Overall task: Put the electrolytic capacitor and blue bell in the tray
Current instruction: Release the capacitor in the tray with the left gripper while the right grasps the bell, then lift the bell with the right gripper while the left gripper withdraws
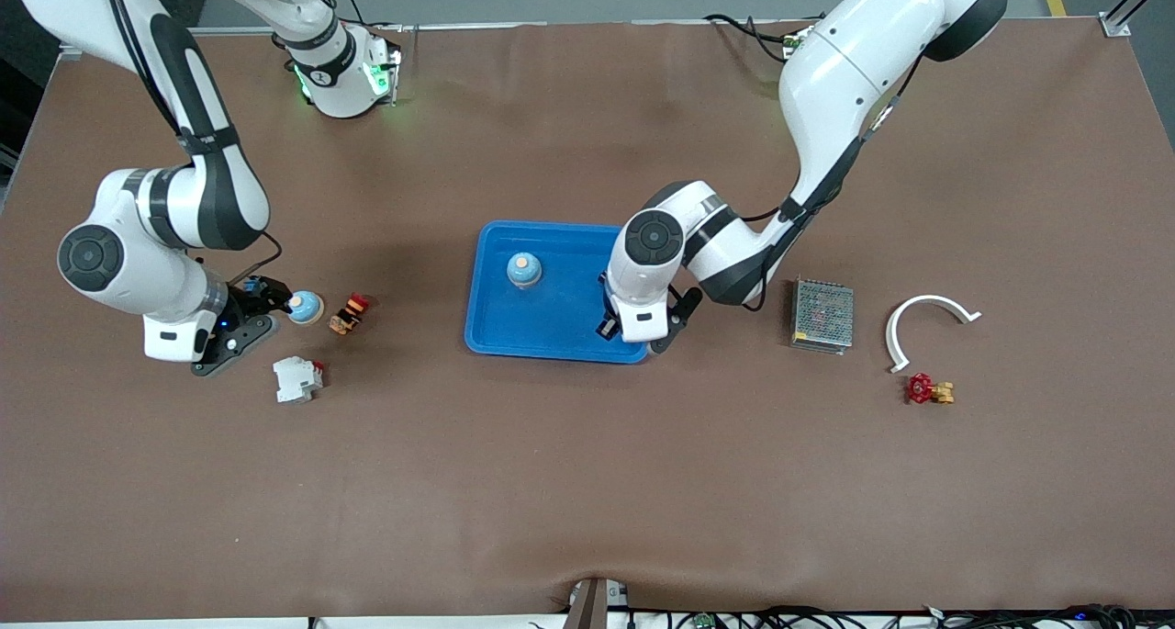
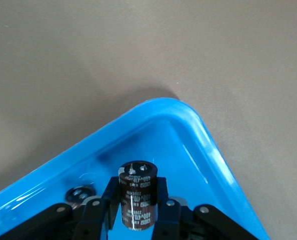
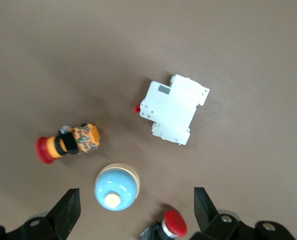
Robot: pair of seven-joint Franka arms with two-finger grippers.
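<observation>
The bright-blue tray (image 1: pixel 551 326) lies mid-table with one blue bell (image 1: pixel 523 269) standing in it. My left gripper (image 1: pixel 643 333) hangs over the tray's corner, shut on the dark brown electrolytic capacitor (image 2: pixel 137 197), which it holds on its side over the tray floor (image 2: pixel 188 150). The hand hides the capacitor in the front view. A second blue bell (image 1: pixel 305 307) stands on the table toward the right arm's end. My right gripper (image 3: pixel 136 212) is well above the table, open, and the bell (image 3: pixel 116 188) sits below and ahead of its spread fingers, untouched.
A red-capped push button (image 3: pixel 171 225) lies beside the bell below the right jaws. Close by are an orange-and-red button (image 1: pixel 349 314) and a white breaker (image 1: pixel 296 378). Toward the left arm's end lie a metal mesh box (image 1: pixel 822 314), a white curved piece (image 1: pixel 927 321) and a red valve (image 1: pixel 927 389).
</observation>
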